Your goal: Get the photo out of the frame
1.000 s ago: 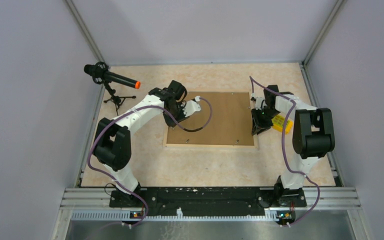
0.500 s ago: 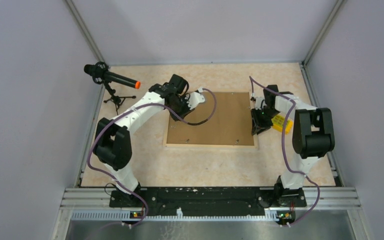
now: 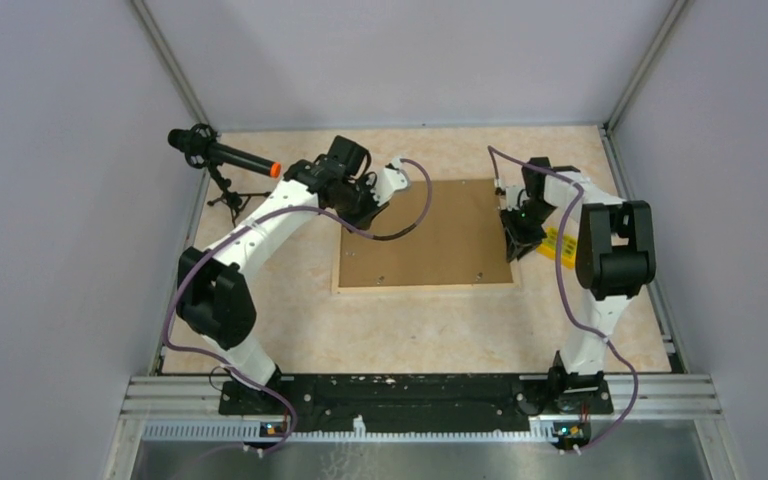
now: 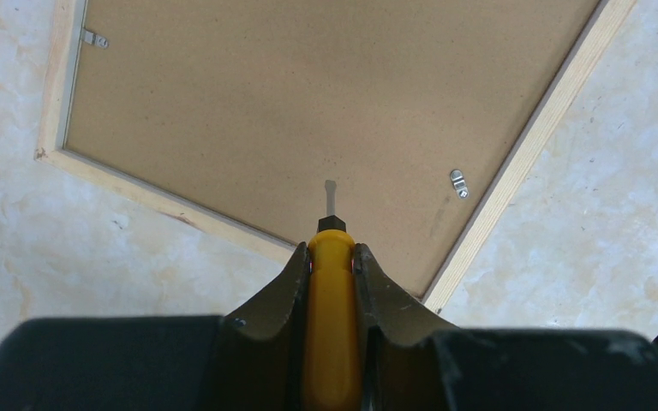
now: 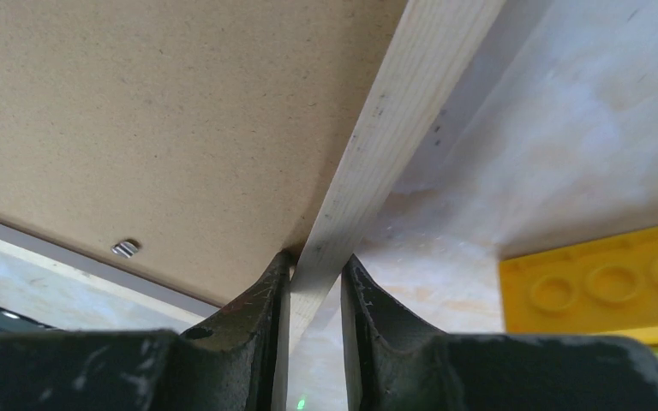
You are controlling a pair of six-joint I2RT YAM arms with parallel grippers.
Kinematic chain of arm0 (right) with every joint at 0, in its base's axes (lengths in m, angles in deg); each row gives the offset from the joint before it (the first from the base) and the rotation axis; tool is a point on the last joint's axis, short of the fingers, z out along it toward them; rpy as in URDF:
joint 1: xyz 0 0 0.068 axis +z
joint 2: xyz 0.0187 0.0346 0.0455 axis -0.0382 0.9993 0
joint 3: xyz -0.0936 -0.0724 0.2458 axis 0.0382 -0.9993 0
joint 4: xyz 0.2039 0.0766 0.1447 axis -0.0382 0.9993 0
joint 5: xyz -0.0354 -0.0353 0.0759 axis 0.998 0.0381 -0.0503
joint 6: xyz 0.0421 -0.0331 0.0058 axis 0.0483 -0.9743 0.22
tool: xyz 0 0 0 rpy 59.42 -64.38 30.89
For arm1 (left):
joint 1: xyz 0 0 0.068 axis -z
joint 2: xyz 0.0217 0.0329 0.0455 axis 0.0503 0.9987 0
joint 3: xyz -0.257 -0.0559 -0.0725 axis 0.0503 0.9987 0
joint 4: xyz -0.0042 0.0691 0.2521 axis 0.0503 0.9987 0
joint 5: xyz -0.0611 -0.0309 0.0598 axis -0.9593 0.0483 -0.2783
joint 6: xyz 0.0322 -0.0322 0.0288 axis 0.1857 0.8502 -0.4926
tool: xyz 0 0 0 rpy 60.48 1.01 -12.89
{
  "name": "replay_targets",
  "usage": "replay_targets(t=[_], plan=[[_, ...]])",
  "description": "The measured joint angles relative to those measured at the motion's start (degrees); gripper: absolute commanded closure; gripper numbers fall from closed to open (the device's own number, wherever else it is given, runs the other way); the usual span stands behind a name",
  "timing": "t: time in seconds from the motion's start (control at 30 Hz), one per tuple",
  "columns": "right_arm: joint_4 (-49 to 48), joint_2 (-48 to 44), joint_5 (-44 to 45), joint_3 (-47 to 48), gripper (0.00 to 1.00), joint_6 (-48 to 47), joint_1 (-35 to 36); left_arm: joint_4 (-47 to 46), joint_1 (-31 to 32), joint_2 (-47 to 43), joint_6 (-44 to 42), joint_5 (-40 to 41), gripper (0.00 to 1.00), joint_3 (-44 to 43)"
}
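I have the large rectangular frame [image 3: 430, 245] lying face down in the middle of the mottled beige surface [image 3: 410, 330], its plain brown board uppermost, with pale wood edges and small metal clips [image 4: 457, 181] near the rim. My left hand [image 4: 331, 250] is clamped on a yellow-handled tool [image 4: 332, 308] with a short flat grey tip, held over the frame's far-left corner and aimed at the board, though I cannot tell whether the tip touches. My right hand [image 5: 313, 267] is pinched on the frame's pale right edge, just beside a yellow studded plastic block [image 5: 600, 278].
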State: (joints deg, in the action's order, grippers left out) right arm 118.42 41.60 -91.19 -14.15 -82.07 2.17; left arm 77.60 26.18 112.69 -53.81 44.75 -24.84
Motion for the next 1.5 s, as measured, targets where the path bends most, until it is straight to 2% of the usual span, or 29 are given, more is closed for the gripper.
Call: replay_targets(t=[0.17, 0.63, 0.8, 0.87, 0.93, 1.03, 1.13, 1.2, 1.3, 1.5], plan=[[1.4, 2.25, 0.68, 3.98, 1.0, -9.16, 0.0, 0.28, -0.83, -1.25, 1.38, -0.81, 1.0, 0.0], [3.45, 3.48, 1.18, 7.06, 1.0, -32.57, 2.89, 0.63, -1.05, -5.25, 2.67, -1.33, 1.0, 1.88], [4.94, 10.16, 3.85, 18.45, 0.99, -41.83, 3.8, 0.96, -1.16, -6.01, 2.49, -1.97, 1.0, 2.27], [4.55, 14.23, 5.22, 25.35, 0.93, -44.52, 4.2, 1.07, -1.16, -6.01, 2.45, -2.29, 1.0, 2.47], [3.26, 19.74, 7.17, 34.84, 0.82, -46.25, 4.85, 1.27, -1.16, -6.01, 2.47, -2.56, 1.0, 2.69], [1.53, 27.61, 9.51, 48.06, 0.66, -46.42, 5.95, 1.44, -1.16, -6.01, 2.54, -2.78, 1.0, 2.82], [-0.22, 34.84, 12.09, 62.53, 0.56, -43.91, 7.02, 1.46, -1.16, -6.01, 2.54, -2.8, 1.0, 2.82], [-1.09, 35.6, 12.74, 65.88, 0.47, -42.05, 7.32, 1.44, -1.16, -6.01, 2.49, -2.8, 1.0, 2.86], [-2.62, 32.24, 12.13, 62.97, 0.37, -37.31, 7.54, 1.29, -1.16, -6.01, 2.34, -2.97, 1.0, 3.21], [-1.33, 18.73, 6.64, 48.85, 0.35, -22.88, 7.06, 1.11, -1.16, -5.99, 0.81, -4.09, 1.0, 3.56]])
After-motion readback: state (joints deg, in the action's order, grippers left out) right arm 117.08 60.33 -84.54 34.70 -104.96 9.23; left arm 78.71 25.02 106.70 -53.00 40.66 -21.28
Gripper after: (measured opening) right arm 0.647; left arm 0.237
